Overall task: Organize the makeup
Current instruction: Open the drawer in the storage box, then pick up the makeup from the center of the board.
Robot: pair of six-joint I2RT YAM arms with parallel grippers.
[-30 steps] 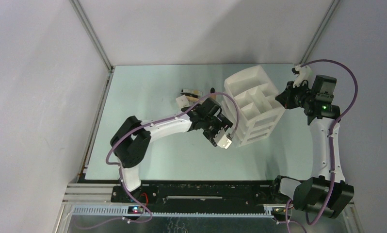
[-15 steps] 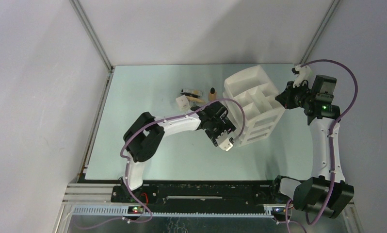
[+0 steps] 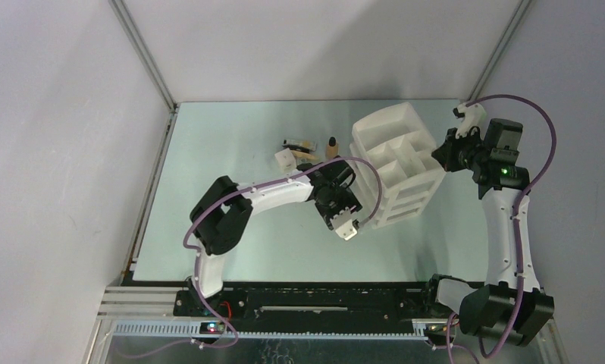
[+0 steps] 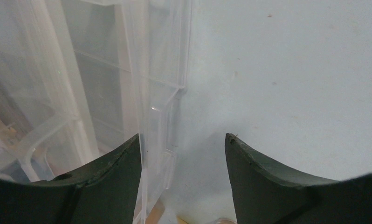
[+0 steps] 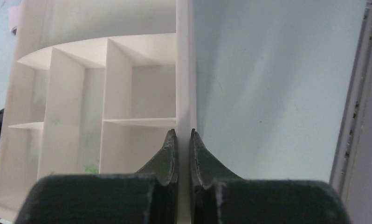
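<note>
The right gripper (image 5: 183,134) is pinched tight on the thin top edge of one wall of the white drawer organizer (image 3: 402,203). In the right wrist view its two dark fingers (image 5: 168,154) sit on either side of that wall with only the plastic between them, the organizer's compartments on one side and bare table on the other. From above, this grip is on the organizer's right edge, close to its near right corner, and the organizer stands at an angle to the table's edges. The left gripper (image 4: 182,140) is spread wide and carries nothing. Between its fingertips lie a strip of table and the edge of the organizer's translucent side. One finger overlaps that edge in the left wrist view, but whether it touches the plastic cannot be told. From above, the left gripper is low beside the organizer's left side, its wrist bent in towards the drawer fronts. The makeup lies on the table (image 3: 231,250), left of the organizer and just beyond the left wrist. It includes a small white box (image 3: 285,158), a beige black-capped bottle (image 3: 332,145) standing upright close to the organizer's left wall, and between them a small cluster of dark and beige pieces (image 3: 298,145) too small to tell apart. Neither gripper touches any of it.
</note>
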